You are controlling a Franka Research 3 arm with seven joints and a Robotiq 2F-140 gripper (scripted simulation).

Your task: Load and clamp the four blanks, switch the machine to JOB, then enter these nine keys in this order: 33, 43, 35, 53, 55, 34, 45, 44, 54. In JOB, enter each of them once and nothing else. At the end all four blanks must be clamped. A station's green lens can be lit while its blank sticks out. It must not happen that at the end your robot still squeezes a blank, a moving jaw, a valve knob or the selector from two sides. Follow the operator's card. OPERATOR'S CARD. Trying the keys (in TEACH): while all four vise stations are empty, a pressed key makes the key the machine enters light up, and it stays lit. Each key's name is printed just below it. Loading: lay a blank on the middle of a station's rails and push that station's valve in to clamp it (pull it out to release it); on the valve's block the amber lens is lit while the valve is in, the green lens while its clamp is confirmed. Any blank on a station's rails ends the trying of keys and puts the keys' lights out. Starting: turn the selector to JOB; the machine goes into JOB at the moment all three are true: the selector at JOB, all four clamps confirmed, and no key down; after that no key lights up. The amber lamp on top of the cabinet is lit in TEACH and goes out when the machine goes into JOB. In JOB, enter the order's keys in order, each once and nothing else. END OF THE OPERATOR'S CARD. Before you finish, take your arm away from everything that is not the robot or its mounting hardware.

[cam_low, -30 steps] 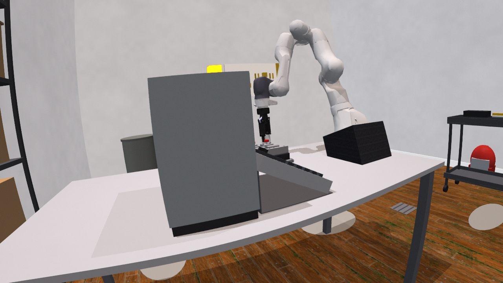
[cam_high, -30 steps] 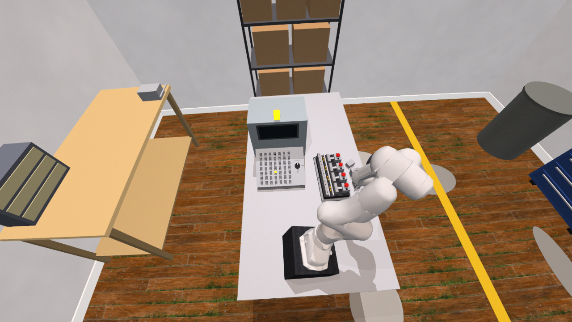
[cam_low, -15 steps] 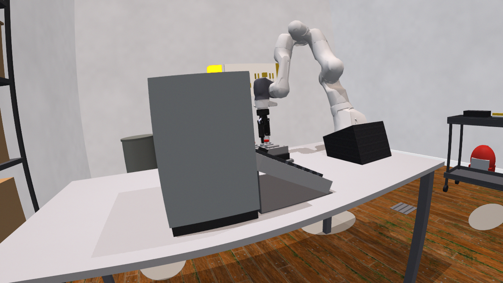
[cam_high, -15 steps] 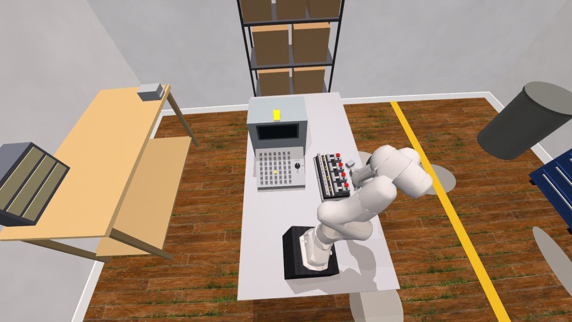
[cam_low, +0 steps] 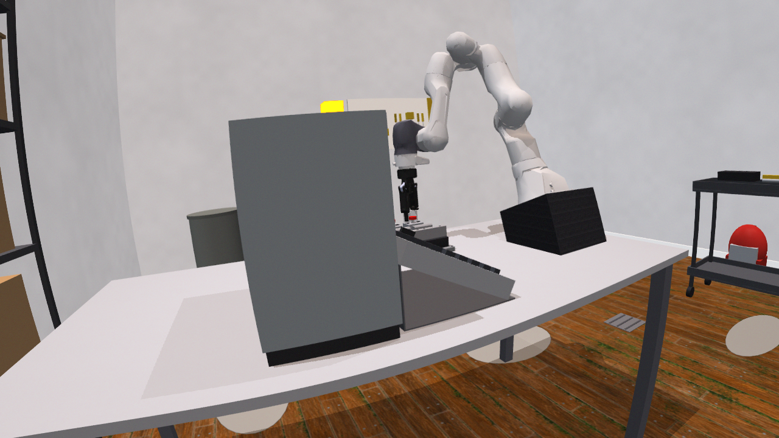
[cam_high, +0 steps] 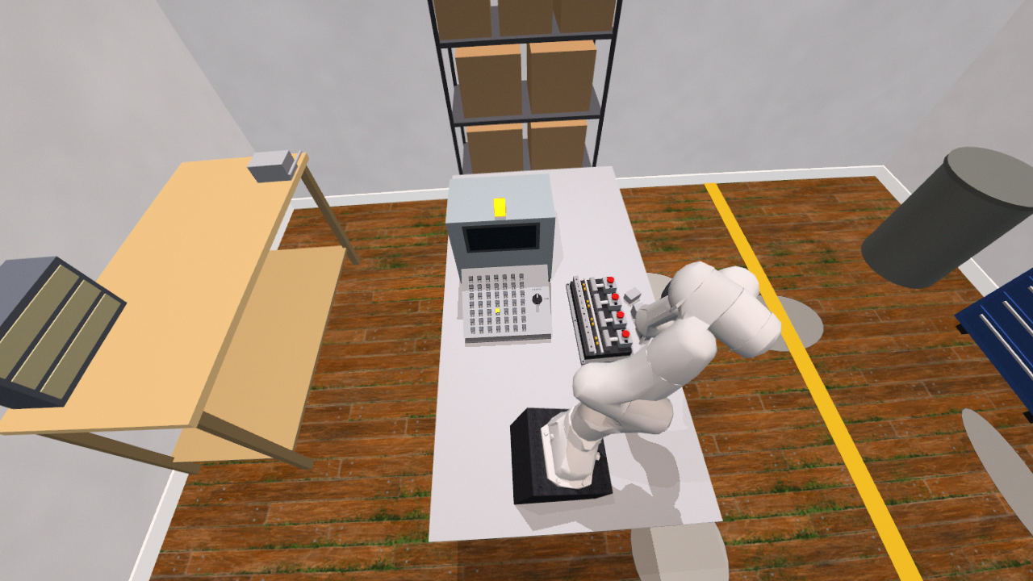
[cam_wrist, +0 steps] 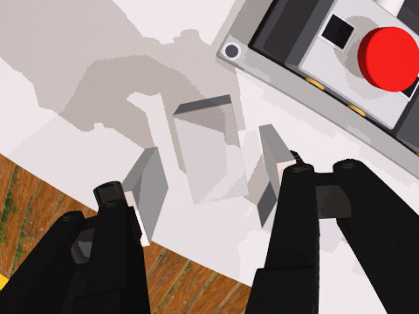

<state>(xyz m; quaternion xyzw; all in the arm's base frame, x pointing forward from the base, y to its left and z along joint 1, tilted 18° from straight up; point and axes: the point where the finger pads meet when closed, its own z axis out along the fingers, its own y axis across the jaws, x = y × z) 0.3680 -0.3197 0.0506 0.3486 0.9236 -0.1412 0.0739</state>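
Fingers (cam_low: 409, 211) stand apart above 1 block (cam_wrist: 210, 150) on the table (cam_high: 491, 404) (cam_low: 163, 326) (cam_wrist: 39, 139), right of the vises (cam_high: 600, 318) (cam_low: 427, 231) (cam_wrist: 349, 57). Loading looks underway; next, they should straddle it lower, then close.
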